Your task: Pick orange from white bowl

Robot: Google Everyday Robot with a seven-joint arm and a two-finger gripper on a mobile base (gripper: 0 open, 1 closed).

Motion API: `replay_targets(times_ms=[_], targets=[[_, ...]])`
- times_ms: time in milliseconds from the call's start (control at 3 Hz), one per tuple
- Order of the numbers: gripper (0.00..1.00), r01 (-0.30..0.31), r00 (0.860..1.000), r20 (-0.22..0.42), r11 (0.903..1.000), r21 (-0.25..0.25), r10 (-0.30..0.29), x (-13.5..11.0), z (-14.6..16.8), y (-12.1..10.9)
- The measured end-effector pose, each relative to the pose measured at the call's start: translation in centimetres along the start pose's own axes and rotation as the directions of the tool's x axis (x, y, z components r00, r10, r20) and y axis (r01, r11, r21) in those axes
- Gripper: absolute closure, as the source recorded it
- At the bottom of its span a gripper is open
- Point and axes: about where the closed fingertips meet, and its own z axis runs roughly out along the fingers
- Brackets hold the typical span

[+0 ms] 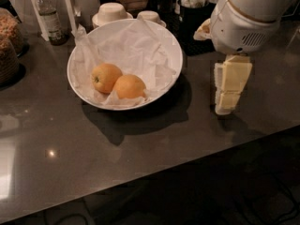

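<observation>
**Mia:** In the camera view, where is the gripper (226, 102)?

**Ben:** It hangs over the right side of the grey table (140, 163), about halfway between the far edge and the near edge. It points mostly down, and its tip is well above the tabletop. The big white arm (243, 18) sits on top of it.

**Mia:** Is the gripper spread or pressed together?

**Ben:** That cannot be told from here.

**Mia:** Where is the orange (129, 86)?

**Ben:** It sits inside the white bowl (176, 64), on the side closer to the table's near edge. It rests on crumpled paper (136, 46) that lines the bowl.

**Mia:** Is it alone in there?

**Ben:** No. The other orange (106, 77) lies just to its left, and the two seem to touch. That one has a small dark dot on its skin.

**Mia:** And where is the white bowl?

**Ben:** It is on the left half of the table, close to the far edge and well apart from the gripper. Behind it, by the far edge, two small bowls (111, 13) stand upside down. A bottle (48, 18) stands to their left.
</observation>
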Motion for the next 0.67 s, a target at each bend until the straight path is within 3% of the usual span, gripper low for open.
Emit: replay_targets(times_ms=[667], targets=[[0.0, 0.165, 0.982, 0.088, 0.9859, 0.024, -0.167, -5.5, 1.9, -4.5]])
